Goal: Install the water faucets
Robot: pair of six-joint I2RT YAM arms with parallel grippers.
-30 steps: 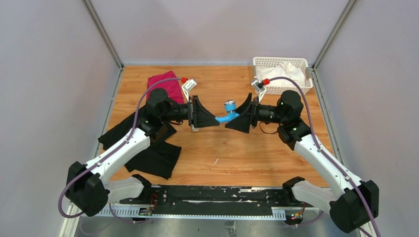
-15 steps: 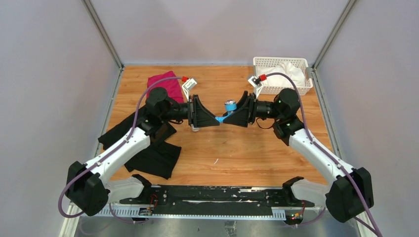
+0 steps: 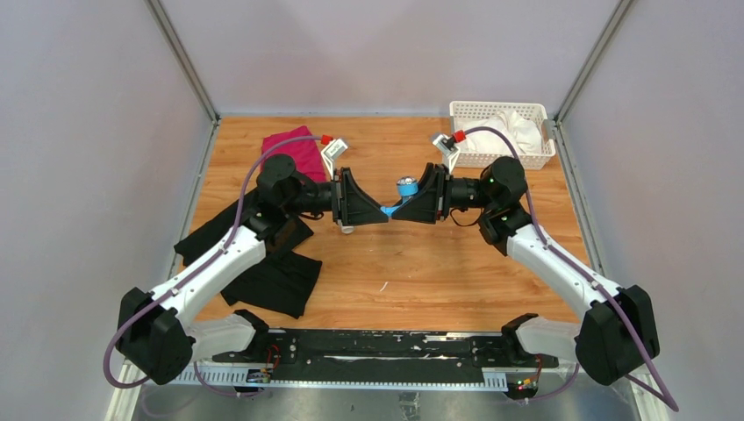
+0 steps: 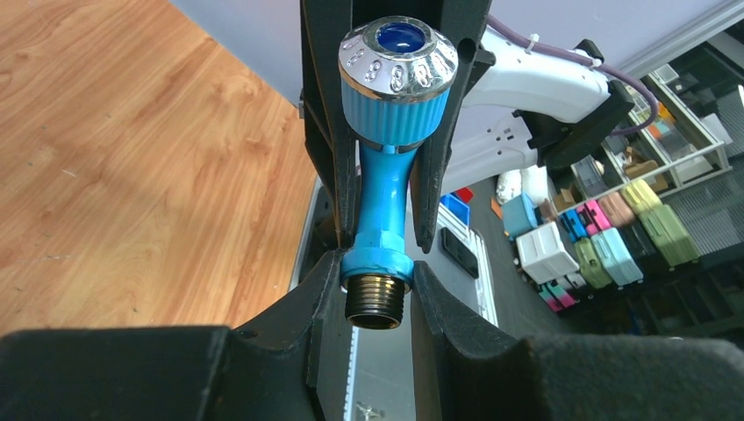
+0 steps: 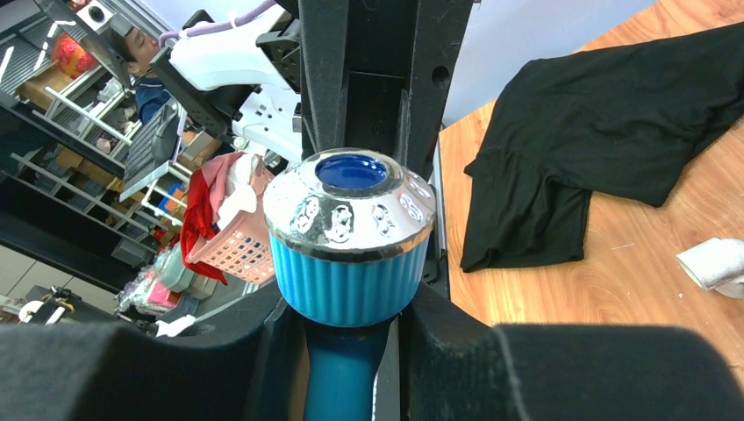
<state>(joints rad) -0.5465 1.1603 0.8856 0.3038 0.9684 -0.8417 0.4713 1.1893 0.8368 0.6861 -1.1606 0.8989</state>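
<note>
1. The blue faucet hangs in the air over the middle of the wooden surface, carried between the 2 arms, its round silvery knob turned upward.
2. The left pincer is pinching the blue collar just above the faucet's threaded metal end; in the left wrist view, 1 finger sits tight on each side of that collar.
3. The right pincer comes in from the opposite side, and its 2 fingers flank the faucet's neck just under the knob. In the right wrist view they stand narrow around the neck, but I cannot tell whether they actually press on it.
4. The 2 pincers meet nearly tip to tip, with the faucet between them.
5. A black cloth lies crumpled at the left side of the surface, under the left arm.
6. A magenta cloth lies behind it, towards the far edge.
7. A white basket with white cloth inside sits in the far right corner.
</note>
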